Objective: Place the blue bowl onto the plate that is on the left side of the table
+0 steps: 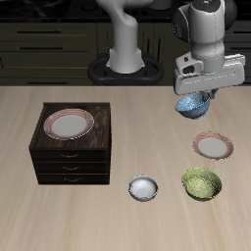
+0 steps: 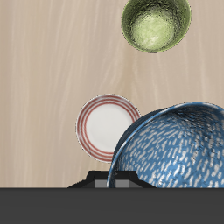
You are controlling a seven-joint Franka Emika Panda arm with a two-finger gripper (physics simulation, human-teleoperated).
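My gripper (image 1: 195, 97) is shut on the rim of the blue bowl (image 1: 191, 107), a small blue-and-white speckled bowl, and holds it in the air above the table (image 1: 127, 108). The plate (image 1: 212, 147), white with a pink-red rim band, lies flat on the table, a little nearer the front edge than the held bowl. In the wrist view the blue bowl (image 2: 175, 149) hangs tilted close to the camera and covers one edge of the plate (image 2: 103, 125). The fingertips show at the bottom of that view, on either side of the bowl's rim.
A dark brown drawer cabinet (image 1: 74, 152) stands on the other side of the table with a second identical plate (image 1: 69, 124) on top. A white-grey bowl (image 1: 144, 188) and a yellow-green bowl (image 1: 201, 182) (image 2: 156, 24) sit near the front edge, close to the plate.
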